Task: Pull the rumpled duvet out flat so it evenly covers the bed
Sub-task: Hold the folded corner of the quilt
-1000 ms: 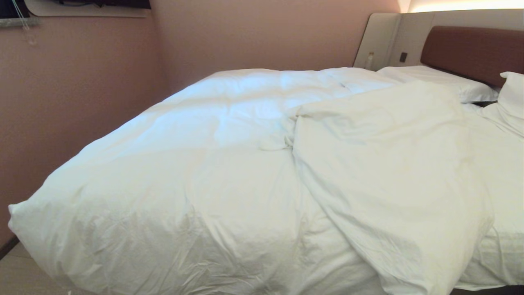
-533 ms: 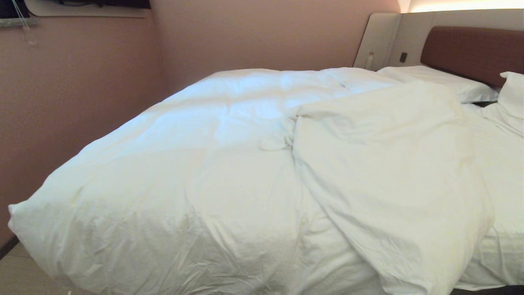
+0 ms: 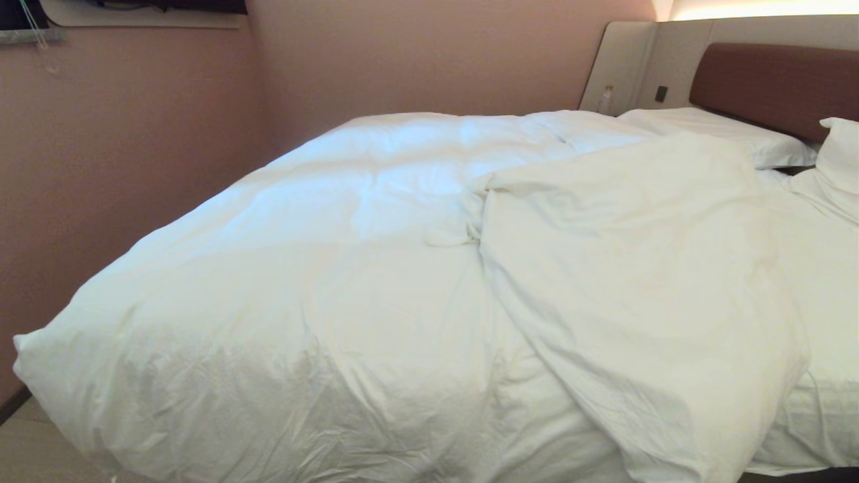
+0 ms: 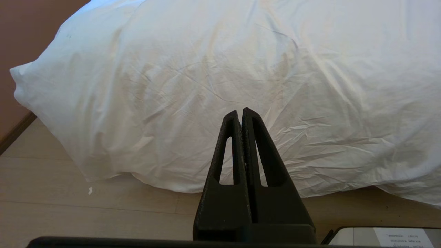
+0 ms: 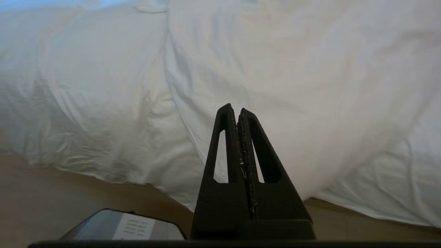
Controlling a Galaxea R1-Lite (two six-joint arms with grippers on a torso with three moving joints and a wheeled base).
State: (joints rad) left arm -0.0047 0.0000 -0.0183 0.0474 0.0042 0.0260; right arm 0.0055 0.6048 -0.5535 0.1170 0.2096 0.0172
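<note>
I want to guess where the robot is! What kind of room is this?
Most likely a bedroom, maybe in a hotel: a wide bed with a rumpled white duvet, pillows and a padded headboard against the wall.

The duvet [image 3: 376,268] buries most of the bed [image 3: 792,476], but the sheet-covered mattress shows at the right, with a dark sliver of the base below it. The headboard [image 3: 772,84] and one pillow [image 3: 839,161] run off the picture's right edge. A small object [image 3: 606,99] beside the headboard panel (perhaps a bottle) is too small to identify. Neither end effector appears in the head view.
</note>
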